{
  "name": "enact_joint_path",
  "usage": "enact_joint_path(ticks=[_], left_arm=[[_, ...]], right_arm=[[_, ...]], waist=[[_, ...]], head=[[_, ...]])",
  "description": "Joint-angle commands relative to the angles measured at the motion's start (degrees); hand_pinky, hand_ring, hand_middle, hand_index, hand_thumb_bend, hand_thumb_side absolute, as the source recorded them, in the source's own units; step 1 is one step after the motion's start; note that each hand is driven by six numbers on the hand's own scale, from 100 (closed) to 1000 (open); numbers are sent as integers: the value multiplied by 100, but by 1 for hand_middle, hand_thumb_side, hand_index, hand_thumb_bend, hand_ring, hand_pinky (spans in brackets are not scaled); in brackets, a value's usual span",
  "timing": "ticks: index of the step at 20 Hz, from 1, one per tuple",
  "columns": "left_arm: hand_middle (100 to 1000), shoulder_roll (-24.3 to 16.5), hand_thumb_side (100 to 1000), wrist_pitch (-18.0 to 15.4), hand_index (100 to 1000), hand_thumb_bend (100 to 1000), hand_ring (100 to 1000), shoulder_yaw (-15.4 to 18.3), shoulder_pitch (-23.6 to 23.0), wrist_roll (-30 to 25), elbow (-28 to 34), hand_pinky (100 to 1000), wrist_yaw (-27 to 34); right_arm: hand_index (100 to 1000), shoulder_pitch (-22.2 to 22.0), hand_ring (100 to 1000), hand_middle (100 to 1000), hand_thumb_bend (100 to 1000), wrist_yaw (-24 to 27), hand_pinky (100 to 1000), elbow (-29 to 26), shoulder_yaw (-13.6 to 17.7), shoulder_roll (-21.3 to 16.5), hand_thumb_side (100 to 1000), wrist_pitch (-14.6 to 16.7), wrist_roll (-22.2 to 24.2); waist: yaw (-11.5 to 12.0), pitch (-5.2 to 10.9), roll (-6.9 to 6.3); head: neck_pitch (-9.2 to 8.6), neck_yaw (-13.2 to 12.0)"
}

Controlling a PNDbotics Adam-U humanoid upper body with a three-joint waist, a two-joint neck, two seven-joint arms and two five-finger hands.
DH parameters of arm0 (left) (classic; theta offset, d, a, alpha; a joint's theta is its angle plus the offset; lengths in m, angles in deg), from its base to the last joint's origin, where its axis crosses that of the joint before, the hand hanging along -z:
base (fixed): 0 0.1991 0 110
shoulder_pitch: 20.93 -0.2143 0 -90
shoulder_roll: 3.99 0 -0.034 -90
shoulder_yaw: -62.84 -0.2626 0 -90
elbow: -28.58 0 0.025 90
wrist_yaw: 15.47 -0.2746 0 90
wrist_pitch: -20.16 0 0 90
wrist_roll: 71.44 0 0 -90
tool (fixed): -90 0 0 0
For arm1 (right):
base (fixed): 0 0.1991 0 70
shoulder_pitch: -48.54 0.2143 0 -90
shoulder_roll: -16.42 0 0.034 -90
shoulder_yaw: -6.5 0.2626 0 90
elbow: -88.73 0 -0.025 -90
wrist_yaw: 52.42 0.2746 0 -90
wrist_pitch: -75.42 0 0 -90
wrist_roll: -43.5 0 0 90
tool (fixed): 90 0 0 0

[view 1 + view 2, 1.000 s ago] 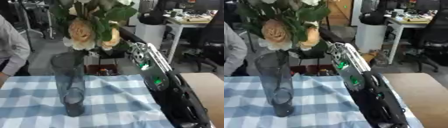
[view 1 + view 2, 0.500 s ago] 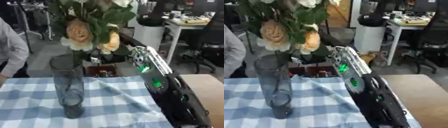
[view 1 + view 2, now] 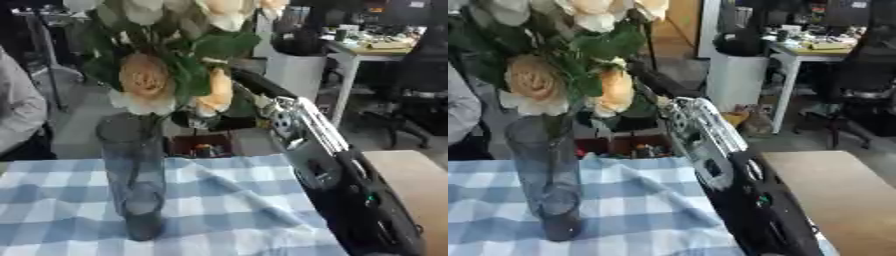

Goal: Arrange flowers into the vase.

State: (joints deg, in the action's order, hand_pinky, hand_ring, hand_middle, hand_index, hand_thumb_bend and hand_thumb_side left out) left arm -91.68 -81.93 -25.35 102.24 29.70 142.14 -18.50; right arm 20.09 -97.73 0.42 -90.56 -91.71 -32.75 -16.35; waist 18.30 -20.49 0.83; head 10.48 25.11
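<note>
Peach and cream flowers (image 3: 149,80) hang over a grey glass vase (image 3: 133,175); the right arm's (image 3: 350,190) fingers are visible.

Soft indoor light, overall blur, faint shadows

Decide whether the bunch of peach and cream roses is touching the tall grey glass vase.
Cannot tell. In the left eye view the roses hang right at the rim of the vase, and the blooms and leaves hide where the stems meet the glass.
</note>
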Motion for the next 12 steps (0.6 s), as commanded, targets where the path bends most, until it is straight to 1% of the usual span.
enact_joint_path(ticks=[1,12], left_arm=[[896,-155,1000,-7,1000,100,975,62,58,10,104,724,-13],[895,-159,1000,-9,1000,100,975,68,67,15,104,724,-20]], right_arm=[[956,73,1000,944,686,-52,1000,-36,65,-186,797,-3,-4],[959,-18,1000,944,689,-109,1000,10,110,-246,793,-12,10]], waist=[[-19,158,-30],[-88,159,-40]], head=[[-80,18],[-91,52]])
